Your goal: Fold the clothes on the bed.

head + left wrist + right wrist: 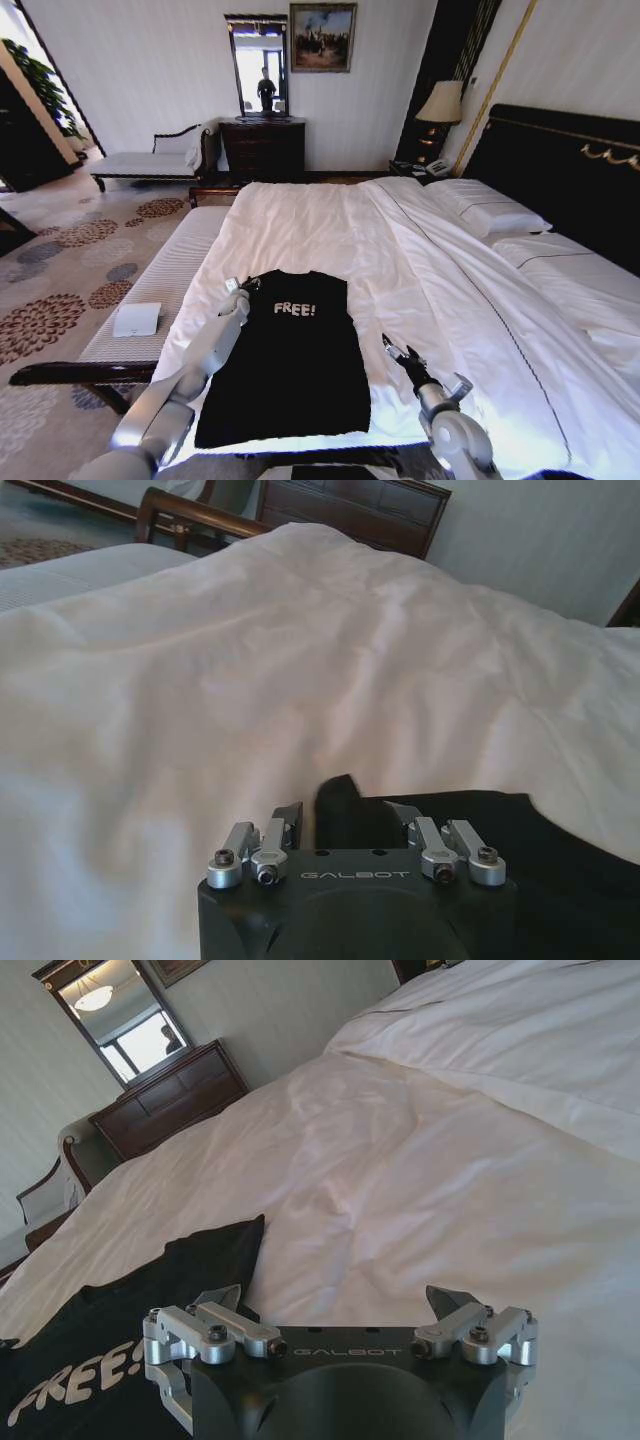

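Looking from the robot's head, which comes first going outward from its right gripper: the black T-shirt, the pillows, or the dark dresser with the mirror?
From the right gripper, low on the bed:
1. Black T-shirt, just to its left on the duvet.
2. White pillows, up by the headboard to the right.
3. Dark dresser, against the far wall past the bed.

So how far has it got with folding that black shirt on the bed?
No folds yet, it seems. The black T-shirt lies on the white bed as a narrow rectangle with no sleeves sticking out, but it looks sleeveless and spread flat, the sides not folded in. Right now the left gripper is at the shirt's top left corner, and the right gripper, open, is just beside its right edge. The folding looks still to come.
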